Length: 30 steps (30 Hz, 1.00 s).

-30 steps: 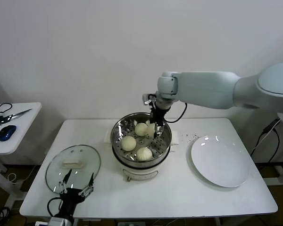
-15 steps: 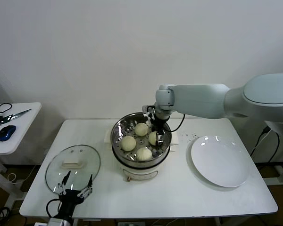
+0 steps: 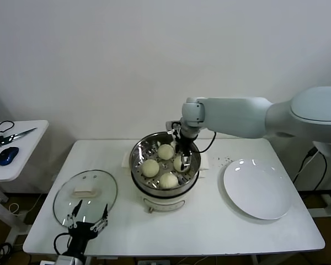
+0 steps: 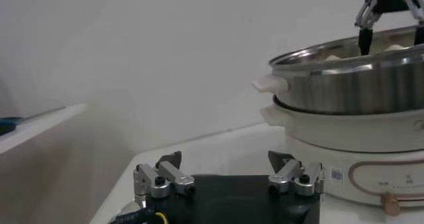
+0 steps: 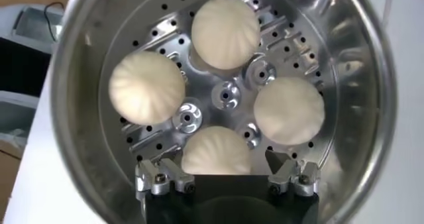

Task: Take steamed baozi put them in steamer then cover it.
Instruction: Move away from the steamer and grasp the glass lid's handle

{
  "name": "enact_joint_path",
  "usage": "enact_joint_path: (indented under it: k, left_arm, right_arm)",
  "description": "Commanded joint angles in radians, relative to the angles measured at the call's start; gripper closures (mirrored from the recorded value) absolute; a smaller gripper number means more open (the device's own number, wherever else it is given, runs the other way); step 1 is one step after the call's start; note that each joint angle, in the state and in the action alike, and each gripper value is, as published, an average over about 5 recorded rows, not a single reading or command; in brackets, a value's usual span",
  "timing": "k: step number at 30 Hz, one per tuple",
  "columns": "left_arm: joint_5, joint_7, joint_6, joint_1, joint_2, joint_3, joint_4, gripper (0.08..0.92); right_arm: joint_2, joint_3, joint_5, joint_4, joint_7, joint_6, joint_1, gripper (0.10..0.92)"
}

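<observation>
baozi (image 3: pixel 158 166) in steamer (image 3: pixel 137 165), cover (image 3: pixel 85 196) left

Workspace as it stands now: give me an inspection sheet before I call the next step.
Surface: white table.
Job's things: four cream-white pleated baozi lie in the shiny steel steamer basket on its white pot base; clear glass lid with white handle lies flat at the table's left, off the steamer.
Clutter: flat white plate; dark specks beside it.
Grippers: right gripper open inside the basket, over one baozi; left gripper open, raised above the lid's front edge.
Cables: black ones at the right arm's wrist.
Surroundings: side table with scissors and a blue mouse.
</observation>
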Motion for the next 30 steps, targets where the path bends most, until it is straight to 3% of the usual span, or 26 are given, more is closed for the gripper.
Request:
enact_joint_path:
  k: [1, 5, 10, 17, 23, 30]
  left_arm:
    - [-0.004, -0.004, 0.0, 0.001, 0.007, -0.007, -0.003, 0.177]
    - [-0.013, -0.017, 0.002, -0.003, 0.009, -0.017, -0.006, 0.177]
    - [0.001, -0.023, 0.001, 0.0, 0.009, -0.034, -0.023, 0.177]
    - [0.054, -0.03, 0.006, 0.01, 0.009, -0.051, -0.059, 0.177]
    - [0.145, -0.036, 0.012, 0.01, 0.001, -0.058, -0.094, 0.177]
    - [0.268, -0.05, 0.026, 0.016, -0.002, -0.066, -0.122, 0.177]
  right_arm:
    - [-0.141, 0.068, -0.004, 0.039, -0.087, 0.05, 0.103, 0.203]
    - [-0.274, 0.124, 0.024, 0.083, 0.016, 0.15, 0.108, 0.203]
    - [-0.484, 0.174, 0.094, 0.188, 0.372, 0.388, 0.025, 0.203]
    - [-0.722, 0.535, 0.061, 0.282, 0.651, 0.554, -0.351, 0.203]
    - [-0.776, 1.141, -0.013, 0.341, 0.774, 0.574, -0.908, 0.203]
    - [-0.697, 1.732, -0.08, 0.392, 0.802, 0.578, -1.443, 0.203]
